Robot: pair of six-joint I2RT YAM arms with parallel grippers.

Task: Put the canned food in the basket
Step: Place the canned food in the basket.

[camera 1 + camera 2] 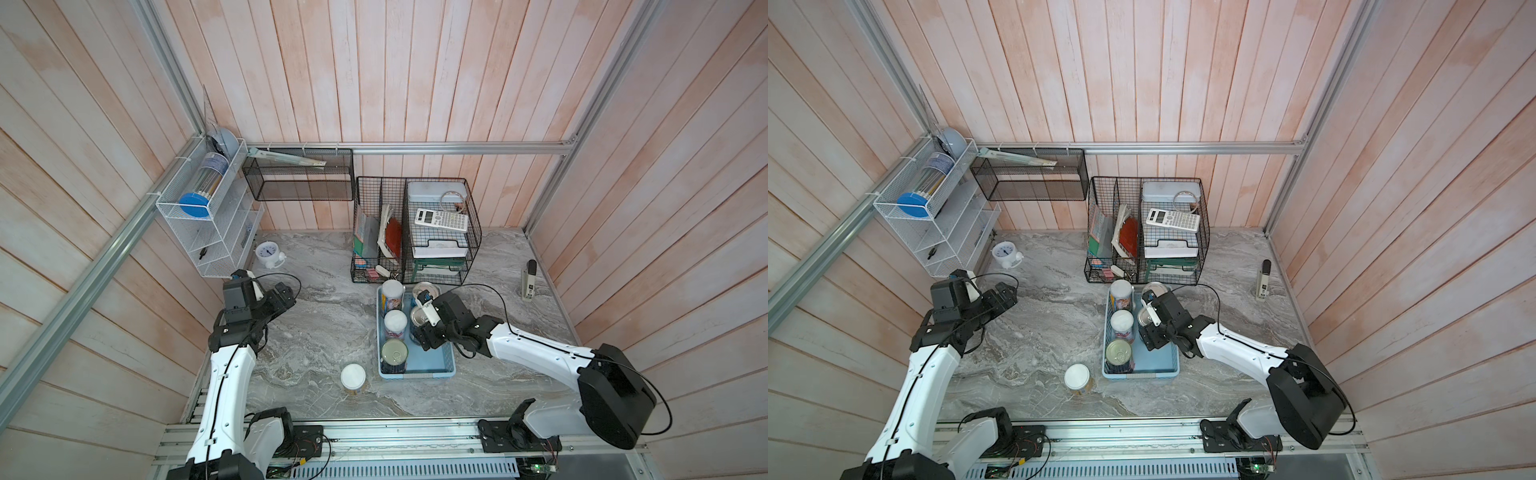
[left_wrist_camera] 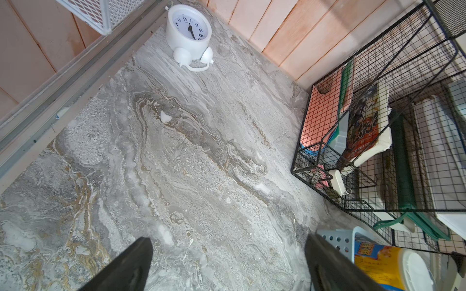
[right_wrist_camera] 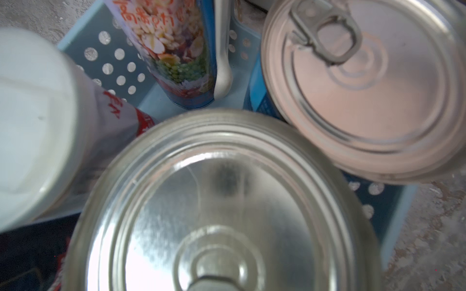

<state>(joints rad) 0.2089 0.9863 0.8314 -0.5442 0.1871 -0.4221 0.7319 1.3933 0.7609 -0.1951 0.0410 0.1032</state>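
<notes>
**Top views:** Five of six cans stand at the light blue basket (image 1: 415,376) in both top views. Two white-lidded cans and one silver-topped can line one side. A second silver-topped can (image 1: 415,316) sits under the right gripper (image 1: 421,319). A third silver-topped can (image 1: 426,288) stands at the far corner, seemingly inside. The sixth, a white-lidded can (image 1: 353,376), stands upright on the marble table (image 1: 316,332), near the basket's near corner. The right jaws straddle their can, spread wide; whether they clamp it or stand clear cannot be told. The left gripper (image 1: 286,291) hovers well apart from the basket, over bare table.

**Left wrist view:** The left gripper's fingers (image 2: 131,267) are apart with nothing between them. One alarm clock (image 2: 189,27) and one black wire organizer (image 2: 325,108) flank the marble.

**Right wrist view:** Two pull-tab tops and one white lid fill the frame; no fingers show.

**Handling:** The cans look rigid and smooth-walled, and are probably heavy if full. A likely hold is across the round wall at mid-height, below the plastic lid, which might pop off.
</notes>
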